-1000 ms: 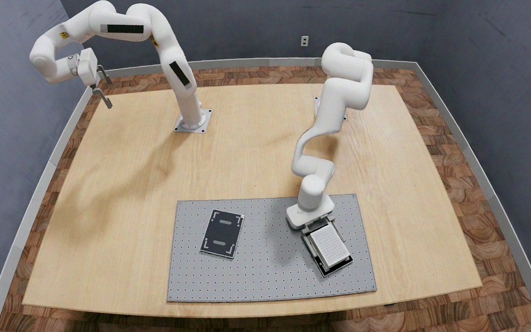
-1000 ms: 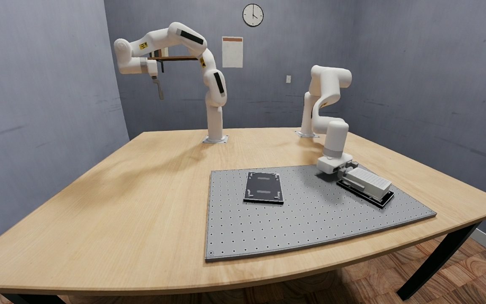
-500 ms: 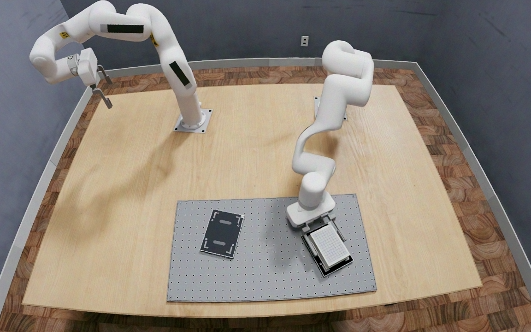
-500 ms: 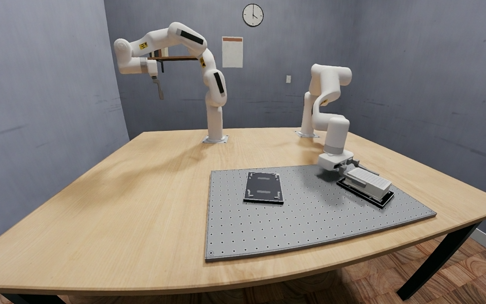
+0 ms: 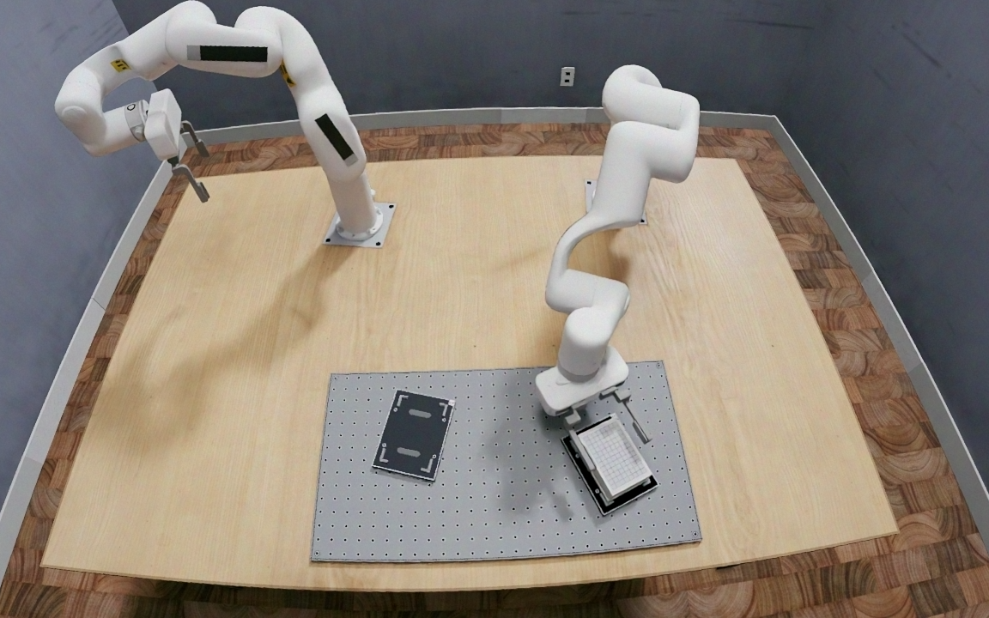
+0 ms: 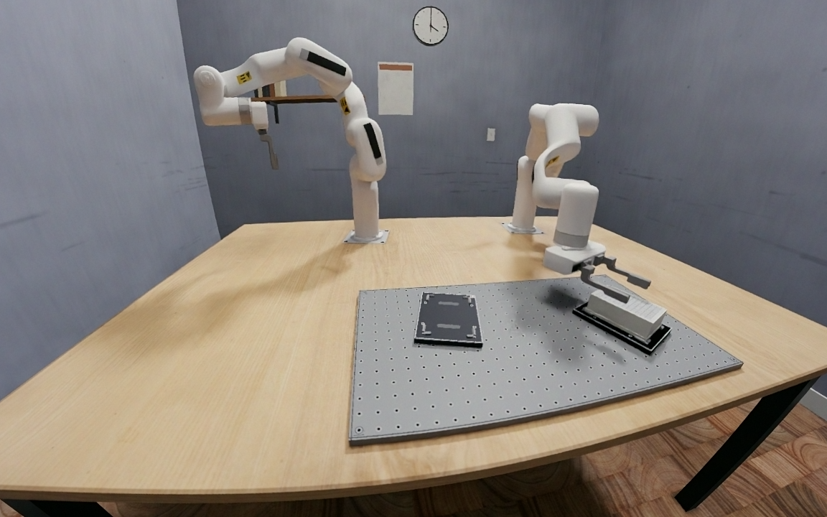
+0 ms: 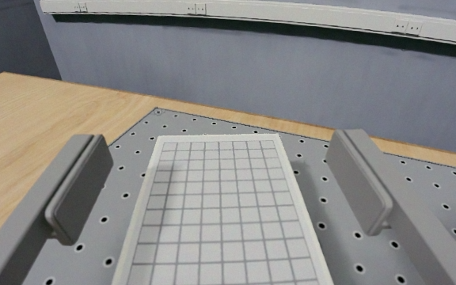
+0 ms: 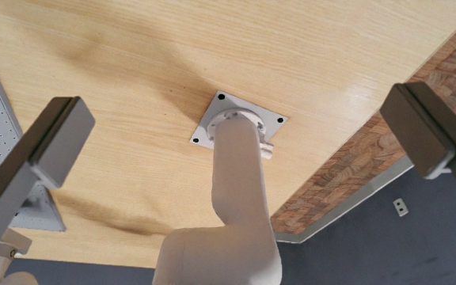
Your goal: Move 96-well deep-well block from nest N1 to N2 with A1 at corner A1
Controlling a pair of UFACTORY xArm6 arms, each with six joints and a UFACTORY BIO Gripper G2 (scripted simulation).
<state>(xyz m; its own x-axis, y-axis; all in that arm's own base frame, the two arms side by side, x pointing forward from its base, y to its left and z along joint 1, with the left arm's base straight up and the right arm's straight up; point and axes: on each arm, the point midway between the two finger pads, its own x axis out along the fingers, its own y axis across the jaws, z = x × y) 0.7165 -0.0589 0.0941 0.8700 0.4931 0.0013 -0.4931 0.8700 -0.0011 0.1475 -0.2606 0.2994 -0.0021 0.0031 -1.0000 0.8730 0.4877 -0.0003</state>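
Block (image 5: 615, 456) (image 6: 627, 314) (image 7: 220, 210): on nest N2 (image 5: 640, 493) (image 6: 662, 335), below your left gripper (image 5: 619, 453) (image 6: 634, 289) (image 7: 220, 186) | left fingers: moderately apart, gripping nothing, just above the block | right gripper (image 5: 203, 175) (image 6: 274, 164) (image 8: 241, 136): wide, well away from your left gripper | A1 corner: you cannot tell
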